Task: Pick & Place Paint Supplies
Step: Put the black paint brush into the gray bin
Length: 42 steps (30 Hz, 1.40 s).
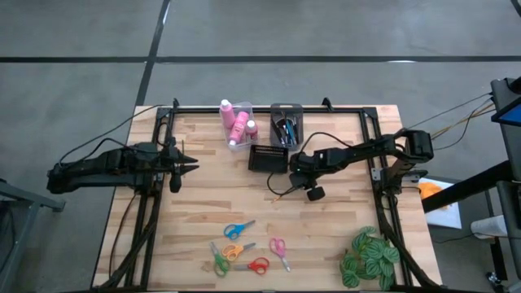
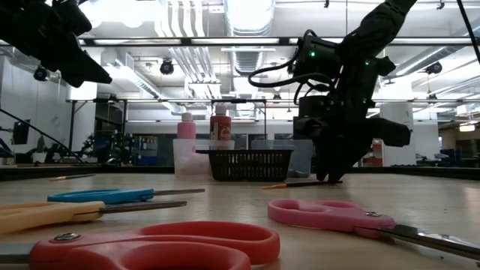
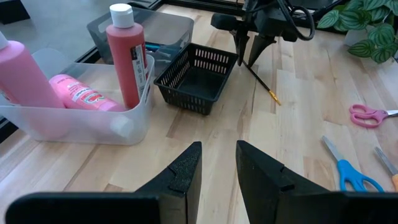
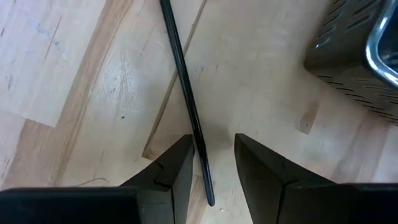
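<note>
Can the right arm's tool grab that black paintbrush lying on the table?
Probably yes. The right tool is low over the black paintbrush, fingers open on either side of the handle, and nothing lies between them. The black basket sits off to the side.

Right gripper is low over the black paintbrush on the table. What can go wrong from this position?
1. The black paintbrush lies thin and flat between the open right gripper fingers; closing may pinch only its end or miss it.
2. The black mesh basket stands close by; the brush or gripper might knock it during the lift.
</note>
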Motion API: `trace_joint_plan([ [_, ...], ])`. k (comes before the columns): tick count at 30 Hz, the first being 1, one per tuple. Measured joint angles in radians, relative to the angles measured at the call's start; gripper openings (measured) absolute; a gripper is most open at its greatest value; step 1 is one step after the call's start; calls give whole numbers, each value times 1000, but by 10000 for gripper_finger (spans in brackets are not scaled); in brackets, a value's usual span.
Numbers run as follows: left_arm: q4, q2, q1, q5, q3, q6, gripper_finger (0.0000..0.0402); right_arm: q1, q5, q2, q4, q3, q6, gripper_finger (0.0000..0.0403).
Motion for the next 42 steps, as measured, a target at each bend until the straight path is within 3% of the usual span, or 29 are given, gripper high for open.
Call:
trace_joint_plan([
  [4, 0, 0, 0, 0, 0, 0, 102, 0, -2, 1, 0, -1, 1, 99],
  [11, 0, 0, 0, 0, 0, 0, 102, 1, -20, 2, -10, -2, 3, 16],
  [26, 0, 0, 0, 0, 0, 0, 102, 0, -12, -47, -23, -6, 32, 17],
  [34, 0, 0, 0, 0, 0, 0, 102, 0, -9, -169, -32, -8, 53, 17],
  [42, 0, 0, 0, 0, 0, 0, 102, -2, -8, -324, -28, -2, 215, 17],
])
